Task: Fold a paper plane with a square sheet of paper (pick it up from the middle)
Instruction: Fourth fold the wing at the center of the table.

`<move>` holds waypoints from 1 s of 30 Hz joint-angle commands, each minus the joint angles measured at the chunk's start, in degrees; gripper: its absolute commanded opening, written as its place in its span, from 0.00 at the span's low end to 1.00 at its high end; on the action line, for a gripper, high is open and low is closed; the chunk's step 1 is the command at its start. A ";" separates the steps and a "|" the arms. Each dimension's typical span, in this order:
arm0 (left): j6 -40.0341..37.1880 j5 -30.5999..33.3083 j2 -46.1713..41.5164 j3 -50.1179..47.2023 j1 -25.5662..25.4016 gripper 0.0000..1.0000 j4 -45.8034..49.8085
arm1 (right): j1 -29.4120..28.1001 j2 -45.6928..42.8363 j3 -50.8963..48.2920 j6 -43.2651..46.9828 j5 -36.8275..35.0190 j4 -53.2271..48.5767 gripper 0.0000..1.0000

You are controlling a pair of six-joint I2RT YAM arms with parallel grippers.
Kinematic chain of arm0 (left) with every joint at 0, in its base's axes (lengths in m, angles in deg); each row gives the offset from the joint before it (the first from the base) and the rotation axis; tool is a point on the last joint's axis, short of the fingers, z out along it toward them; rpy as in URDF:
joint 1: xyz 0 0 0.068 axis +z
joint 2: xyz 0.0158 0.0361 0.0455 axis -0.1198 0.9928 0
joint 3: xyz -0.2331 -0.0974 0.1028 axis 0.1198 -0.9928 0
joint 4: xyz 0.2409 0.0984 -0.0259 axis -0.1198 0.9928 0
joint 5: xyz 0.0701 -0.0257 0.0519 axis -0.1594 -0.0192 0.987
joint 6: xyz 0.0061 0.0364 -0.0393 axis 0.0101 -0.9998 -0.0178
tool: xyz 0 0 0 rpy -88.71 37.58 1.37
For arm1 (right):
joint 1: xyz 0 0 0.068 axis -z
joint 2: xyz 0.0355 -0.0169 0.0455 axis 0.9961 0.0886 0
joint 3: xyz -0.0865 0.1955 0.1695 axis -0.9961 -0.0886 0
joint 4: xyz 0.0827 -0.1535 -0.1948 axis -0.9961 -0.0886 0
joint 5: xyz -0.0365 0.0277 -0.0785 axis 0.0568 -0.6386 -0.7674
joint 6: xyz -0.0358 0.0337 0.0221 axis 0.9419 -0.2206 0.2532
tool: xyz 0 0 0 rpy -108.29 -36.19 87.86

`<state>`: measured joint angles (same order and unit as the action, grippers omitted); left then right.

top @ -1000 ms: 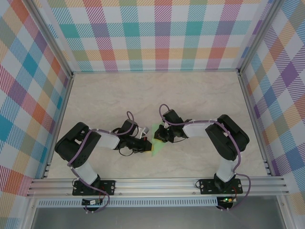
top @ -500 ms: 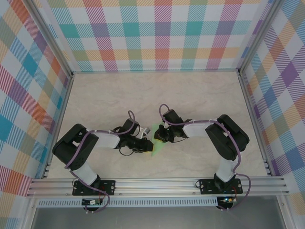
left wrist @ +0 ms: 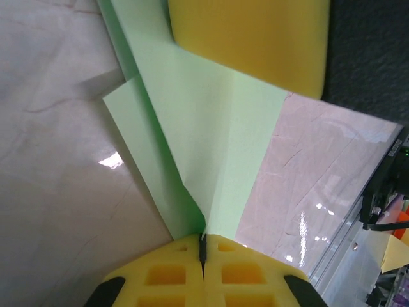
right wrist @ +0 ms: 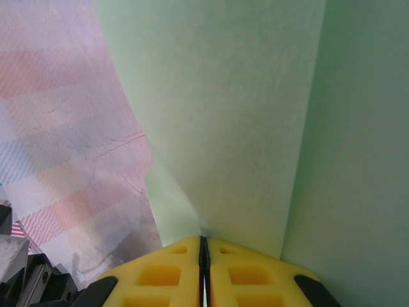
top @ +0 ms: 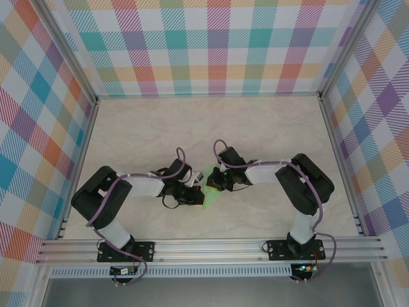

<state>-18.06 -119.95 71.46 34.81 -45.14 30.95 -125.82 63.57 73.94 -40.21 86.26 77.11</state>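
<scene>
Marbled tabletop (top: 255,128) between plaid walls (top: 217,38) — mid-table, green paper plane (top: 211,199), half folded, pinched on one side by left gripper (left wrist: 202,246), on the other by right gripper (right wrist: 203,246) — only the left clamped tight on it.

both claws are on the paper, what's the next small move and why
Probably lower the paper onto the table and press the crease flat: left claw is shut on it, right claw is slightly open around it, and its folded flaps look loose.
</scene>
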 commanded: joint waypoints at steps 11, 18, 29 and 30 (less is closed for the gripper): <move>-2.53 4.32 -0.61 -0.38 -2.76 0.16 11.70 | -0.32 3.08 -1.57 -0.72 -3.62 -4.56 0.12; -3.46 7.44 -0.77 1.36 -3.72 0.13 17.41 | -0.32 3.21 -1.59 -0.67 -3.66 -4.61 0.12; -4.22 7.24 -1.89 1.92 -5.24 0.13 21.70 | -0.32 3.87 -1.51 -0.90 -4.00 -5.37 0.12; -4.09 6.90 -2.16 1.74 -5.39 0.14 21.58 | -0.27 3.96 -1.52 -0.85 -3.97 -5.32 0.12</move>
<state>-21.47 -112.63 70.11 38.87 -48.94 42.34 -125.80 63.72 73.94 -40.45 86.28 77.13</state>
